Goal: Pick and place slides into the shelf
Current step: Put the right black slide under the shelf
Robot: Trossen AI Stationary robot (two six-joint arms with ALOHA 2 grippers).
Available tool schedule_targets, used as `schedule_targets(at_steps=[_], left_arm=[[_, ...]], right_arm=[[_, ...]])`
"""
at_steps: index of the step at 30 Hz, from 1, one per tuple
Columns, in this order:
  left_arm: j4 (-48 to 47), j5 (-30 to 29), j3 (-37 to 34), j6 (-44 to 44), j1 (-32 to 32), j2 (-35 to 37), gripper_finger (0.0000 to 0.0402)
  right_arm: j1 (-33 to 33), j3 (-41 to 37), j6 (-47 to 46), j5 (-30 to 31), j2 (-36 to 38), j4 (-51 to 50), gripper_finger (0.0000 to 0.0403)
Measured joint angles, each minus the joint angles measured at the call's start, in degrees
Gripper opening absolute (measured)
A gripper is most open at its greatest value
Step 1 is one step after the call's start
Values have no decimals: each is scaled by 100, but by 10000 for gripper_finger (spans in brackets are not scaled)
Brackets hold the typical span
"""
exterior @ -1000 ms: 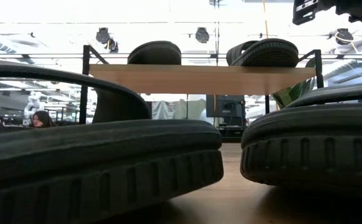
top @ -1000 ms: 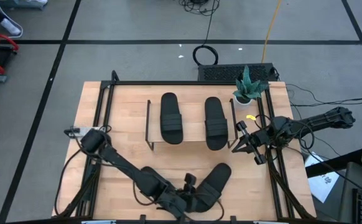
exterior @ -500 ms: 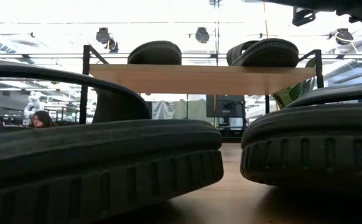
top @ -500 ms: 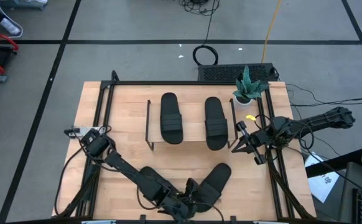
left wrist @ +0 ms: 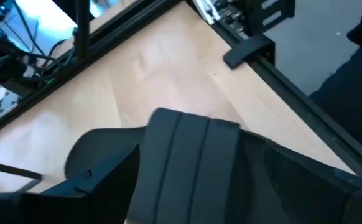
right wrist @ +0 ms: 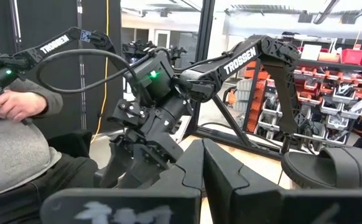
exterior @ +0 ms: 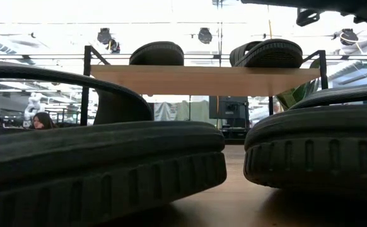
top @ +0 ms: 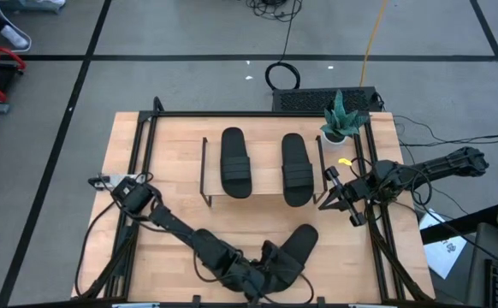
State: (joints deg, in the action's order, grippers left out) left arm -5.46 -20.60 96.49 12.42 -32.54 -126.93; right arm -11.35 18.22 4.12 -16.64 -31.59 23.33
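Observation:
Two black slides (top: 236,161) (top: 296,167) lie on the shelf's (top: 264,162) plank top, at the table's far middle. A third slide (top: 302,239) lies slantwise on the table near the front edge. My left gripper (top: 273,261) is open over its near end, and in the left wrist view its fingers (left wrist: 94,186) stand on either side of the ribbed strap (left wrist: 193,155). The low view shows this slide (exterior: 316,151) and another (exterior: 101,164) close up. My right gripper (top: 339,198) hangs shut at the table's right rail. My left gripper stands open around the slide's strap (left wrist: 193,155), coming slanting down from the table's near left. Whether its fingers touch the slide, I cannot tell. The slide lies flat on the table.
A potted plant (top: 341,120) stands at the far right corner. Black rails (top: 142,154) frame the tabletop. A seated person (right wrist: 13,149) shows beyond the table in the right wrist view. Bare wood (top: 172,197) lies in front of the shelf on the left.
My left gripper has moved toward the table's right edge, onto the near end of the slide on the table, and its fingers have opened wider. The slides have stayed where they were.

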Motion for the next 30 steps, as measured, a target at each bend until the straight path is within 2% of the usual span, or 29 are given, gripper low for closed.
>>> schedule_targets(at_steps=[8,12,18,25,30], left_arm=[[-52,-63,-2,406,-7,0,338],[-34,348,-2,419,62,-48,338],[-40,519,-7,760,166,-306,338],[40,-142,-7,1082,335,-410,338],[111,-211,-7,1390,419,-409,338]], right_arm=[[0,0,-42,0,-2,-2,0],[0,0,-42,0,-2,-2,0],[0,-2,-31,0,-4,-2,0],[0,0,-41,0,-4,-2,0],[0,0,-26,0,-4,-4,0]])
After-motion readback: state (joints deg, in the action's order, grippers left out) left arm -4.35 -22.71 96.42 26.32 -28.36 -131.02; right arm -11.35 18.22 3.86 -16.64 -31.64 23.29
